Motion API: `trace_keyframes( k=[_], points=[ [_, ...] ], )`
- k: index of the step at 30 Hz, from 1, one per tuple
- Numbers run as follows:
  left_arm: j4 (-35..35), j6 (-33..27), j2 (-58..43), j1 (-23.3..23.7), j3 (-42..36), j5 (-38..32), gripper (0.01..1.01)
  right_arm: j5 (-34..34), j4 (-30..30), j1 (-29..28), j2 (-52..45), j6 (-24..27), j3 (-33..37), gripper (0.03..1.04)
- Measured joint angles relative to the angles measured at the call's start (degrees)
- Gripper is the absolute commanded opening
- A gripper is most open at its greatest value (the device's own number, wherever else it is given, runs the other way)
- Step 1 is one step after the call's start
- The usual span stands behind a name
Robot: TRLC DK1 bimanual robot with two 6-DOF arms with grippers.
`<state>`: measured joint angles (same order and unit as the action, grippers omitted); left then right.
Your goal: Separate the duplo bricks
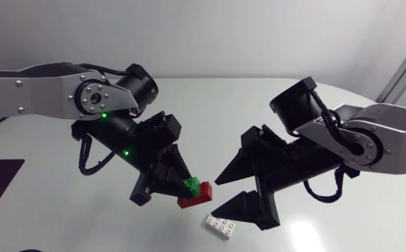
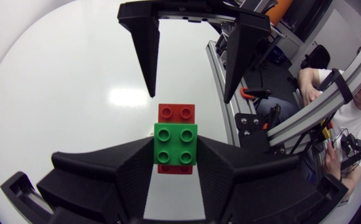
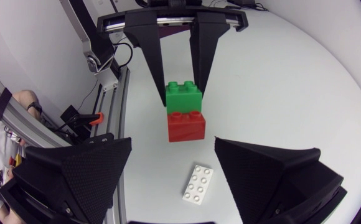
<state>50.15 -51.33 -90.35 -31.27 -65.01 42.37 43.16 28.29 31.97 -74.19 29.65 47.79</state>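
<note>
While the left gripper [image 1: 182,183] clamps the green brick [image 2: 175,144] from two sides, the red brick [image 3: 185,126] joined under it stays free, probably so that the right gripper [image 1: 217,197], wide open and empty just ahead, can pull it off. Only the right wrist and head views show a white brick [image 3: 198,183] flat on the table [image 1: 259,105] below.
</note>
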Motion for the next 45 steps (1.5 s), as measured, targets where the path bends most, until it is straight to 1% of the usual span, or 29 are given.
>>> trace_keyframes(
  k=[4, 9, 17, 18, 19, 24, 25, 30, 32, 34, 35, 39, 40, 45],
  points=[
    [1.1, 0.0, -1.2, -0.1, 0.0, 1.0, 0.259, 0.0, -0.3, 0.7, -0.3, 0.0, 0.0, 0.94],
    [1.9, 0.0, -1.3, -0.4, 0.0, 1.4, 0.259, 0.0, -0.5, 1.9, -1.8, 0.0, 0.0, 0.91],
    [3.5, 0.0, -1.3, -2.4, 0.0, 2.5, 0.259, -0.1, -1.7, 3.3, -2.5, 0.0, 0.0, 0.90],
    [3.7, 0.0, -1.3, -2.6, 0.0, 2.5, 0.259, 0.0, -1.7, 3.4, -2.5, 0.0, 0.0, 0.88],
    [3.7, 0.0, -1.3, -2.8, 0.0, 2.5, 0.259, 0.0, -1.7, 3.4, -2.5, 0.0, 0.0, 0.80],
    [3.7, 0.0, -1.3, -3.6, -0.1, 2.5, 0.259, 0.0, -1.8, 3.8, -2.5, 0.0, 0.0, 0.54],
    [3.7, 0.0, -1.3, -3.6, -0.2, 2.5, 0.259, -0.1, -2.1, 4.1, -2.5, 0.0, 0.0, 0.47],
    [3.7, 0.0, -1.3, -3.7, -0.8, 2.5, 0.259, 0.1, -3.1, 4.3, -2.5, 0.0, 0.0, 0.45],
    [3.9, 0.0, -1.3, -3.7, -1.2, 2.5, 0.259, 0.2, -3.1, 4.5, -2.6, 0.0, 0.0, 0.40],
    [4.1, 0.0, -1.3, -3.7, -1.6, 2.5, 0.259, 0.2, -3.1, 4.8, -2.6, 0.0, 0.0, 0.38],
    [4.3, 0.0, -1.3, -3.7, -1.7, 2.4, 0.259, 0.2, -3.1, 4.9, -2.7, 0.0, 0.0, 0.34],
    [5.0, 0.0, -1.4, -3.7, -1.8, 2.3, 0.259, 0.1, -3.1, 5.3, -3.1, 0.0, 0.0, 0.29],
    [5.2, 0.0, -1.5, -3.7, -1.8, 2.3, 0.259, 0.0, -3.1, 5.5, -3.2, 0.0, 0.0, 0.25],
    [5.4, 0.0, -1.5, -3.7, -1.8, 2.3, 0.259, -0.1, -3.1, 5.6, -3.3, 0.0, 0.0, 0.25]
  ],
)
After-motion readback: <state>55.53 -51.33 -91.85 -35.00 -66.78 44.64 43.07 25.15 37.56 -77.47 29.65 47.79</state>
